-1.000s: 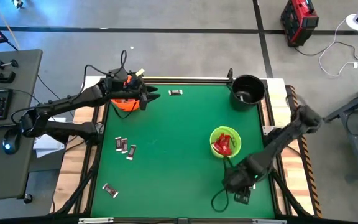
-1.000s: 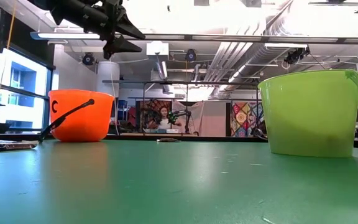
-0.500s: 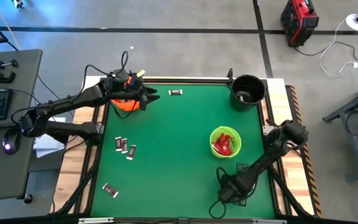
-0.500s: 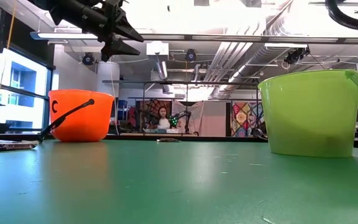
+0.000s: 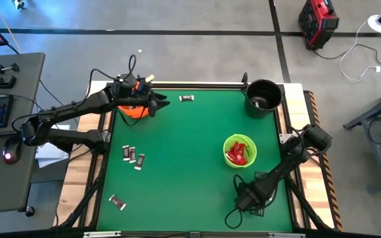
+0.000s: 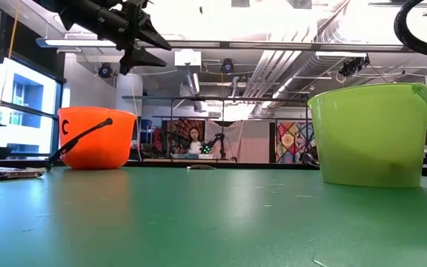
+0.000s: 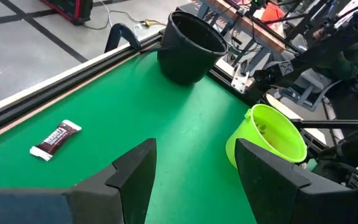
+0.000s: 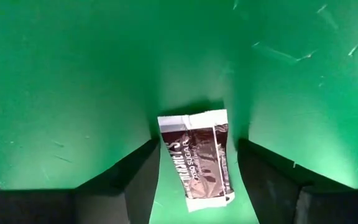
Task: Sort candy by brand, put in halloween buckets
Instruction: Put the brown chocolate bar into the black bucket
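Pick-up step: at the frame's lower right, the right hand [image 8: 196, 163] straddles a Hershey's bar [image 8: 197, 159], fingers spread; closing comes next. Left hand [image 7: 194, 171], upper left, hovers open.

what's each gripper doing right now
Left gripper: open, empty, above the orange plastic bucket.
Right gripper: open, jaws either side of a dark brown wrapped candy.

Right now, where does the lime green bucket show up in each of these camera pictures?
High view: the lime green bucket stands right of centre on the table, red candy inside.
Low view: it fills the right side.
Left wrist view: at right, beyond the open left tool.
Right wrist view: not in it.
Shared landmark: the black bucket shows in the high and left wrist views.
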Available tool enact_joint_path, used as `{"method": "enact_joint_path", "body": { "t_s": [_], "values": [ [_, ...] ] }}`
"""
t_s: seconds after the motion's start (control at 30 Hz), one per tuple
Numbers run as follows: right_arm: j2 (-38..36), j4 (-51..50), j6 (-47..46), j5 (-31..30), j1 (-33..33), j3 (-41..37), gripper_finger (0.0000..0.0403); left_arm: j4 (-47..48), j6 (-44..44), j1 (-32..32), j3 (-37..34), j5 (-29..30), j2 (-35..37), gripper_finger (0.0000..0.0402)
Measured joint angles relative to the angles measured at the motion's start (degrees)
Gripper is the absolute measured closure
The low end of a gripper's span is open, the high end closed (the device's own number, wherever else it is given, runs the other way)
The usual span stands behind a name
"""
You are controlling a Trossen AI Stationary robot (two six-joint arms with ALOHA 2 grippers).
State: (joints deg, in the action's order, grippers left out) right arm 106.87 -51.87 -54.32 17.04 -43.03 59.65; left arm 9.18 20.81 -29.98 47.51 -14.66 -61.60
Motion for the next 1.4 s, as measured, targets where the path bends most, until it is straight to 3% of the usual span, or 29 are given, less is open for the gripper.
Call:
{"method": "enact_joint_path", "body": {
  "t_s": [0.17, 0.43, 0.63, 0.9, 1.0, 1.17, 1.27, 1.33, 1.4],
  "values": [
    [0.03, 0.51, 0.43, -0.02, -0.03, -0.24, 0.0229, 0.10, 0.08, 0.00, 0.00, 0.02, 0.00, 0.0195],
    [-0.35, -0.50, 1.03, 0.50, -0.10, 1.16, 0.0370, 0.07, -0.11, 0.00, 0.00, 0.02, 0.00, 0.0195],
    [-6.42, -0.85, -1.37, -1.54, -0.17, 1.91, 0.0398, 0.08, -2.16, 0.00, 0.00, 0.02, 0.00, 0.0195],
    [-25.10, -4.58, -11.03, -2.11, 3.67, 3.08, 0.0401, 0.01, -3.44, -0.02, 0.00, 0.04, 0.00, 0.0195],
    [-32.83, -4.46, -12.72, -10.72, 9.34, 5.75, 0.0401, -0.01, -3.51, -0.04, 0.00, 0.04, 0.00, 0.0195],
    [-43.18, -1.94, -4.68, -40.39, 22.57, 9.65, 0.0401, -0.01, -3.51, -0.04, 0.00, 0.04, 0.00, 0.0195],
    [-47.43, -2.93, 2.27, -53.87, 31.83, 9.46, 0.0401, -0.03, -3.28, -0.04, 0.00, 0.04, 0.00, 0.0195],
    [-49.43, -5.49, 5.45, -58.58, 38.37, 8.77, 0.0401, -0.07, -2.87, -0.04, 0.00, 0.07, 0.00, 0.0195],
    [-50.15, -8.73, 8.17, -59.40, 45.18, 8.16, 0.0402, -0.53, -1.57, -0.04, 0.00, 0.05, 0.00, 0.0195]
  ]
}}
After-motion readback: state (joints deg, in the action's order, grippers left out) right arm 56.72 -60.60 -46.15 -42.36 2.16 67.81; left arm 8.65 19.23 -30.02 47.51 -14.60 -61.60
